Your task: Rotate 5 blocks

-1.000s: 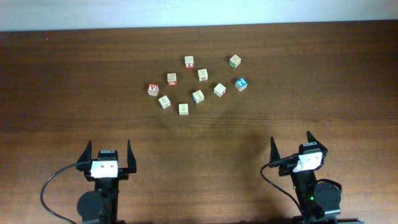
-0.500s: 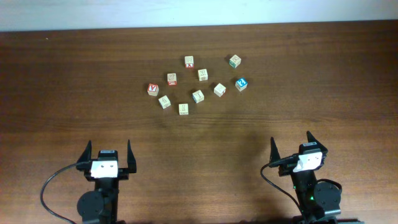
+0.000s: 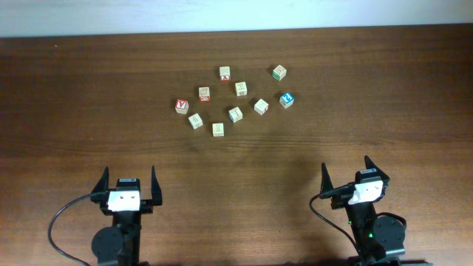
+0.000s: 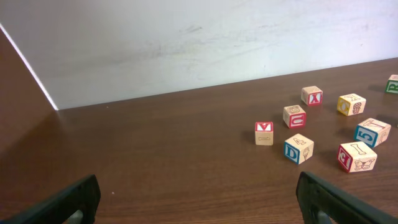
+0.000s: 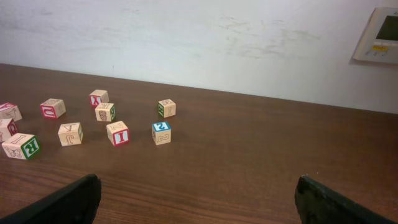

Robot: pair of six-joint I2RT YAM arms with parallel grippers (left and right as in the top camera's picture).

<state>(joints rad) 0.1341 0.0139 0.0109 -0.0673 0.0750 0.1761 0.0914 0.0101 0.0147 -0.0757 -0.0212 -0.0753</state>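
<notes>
Nothing has moved: your left gripper [image 3: 129,176] and right gripper [image 3: 346,167] both hang released, the blocks [image 3: 235,114] untouched, no rotation begun

10 wooden letter cubes [image 3: 235,114]

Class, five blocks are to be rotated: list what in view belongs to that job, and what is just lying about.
Job: blue "2" cube; four of the pale printed cubes, which four unclear; left end effector; right end effector.
Lying about: red "Y" cube; pale "X" cube; wall panel.
</notes>
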